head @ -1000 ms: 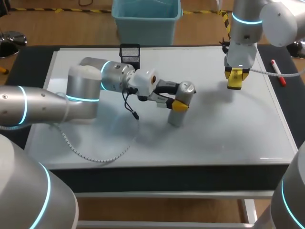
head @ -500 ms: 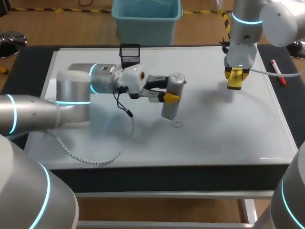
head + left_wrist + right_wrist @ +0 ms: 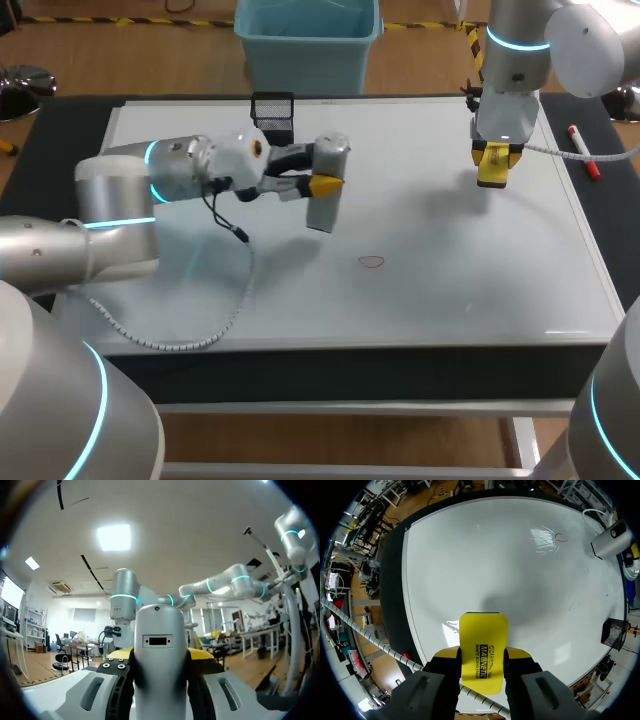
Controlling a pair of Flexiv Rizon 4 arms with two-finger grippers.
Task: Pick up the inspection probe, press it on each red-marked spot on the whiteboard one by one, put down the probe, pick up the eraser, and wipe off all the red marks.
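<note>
Whiteboard (image 3: 480,290) with one red mark (image 3: 371,262); left hand (image 3: 323,178) tight around probe (image 3: 320,212), right hand (image 3: 497,160) tight around eraser (image 3: 483,645).

Grey probe (image 3: 322,210), yellow eraser (image 3: 483,652), faint, probably red mark (image 3: 371,262).

In your left wrist view the probe (image 3: 159,630) is cut off at the picture's edge and hides most of the yellow tips of the left gripper (image 3: 160,657). From above, you cannot tell whether its foot touches the whiteboard (image 3: 450,290). The red mark (image 3: 371,262) is too small to read.
</note>
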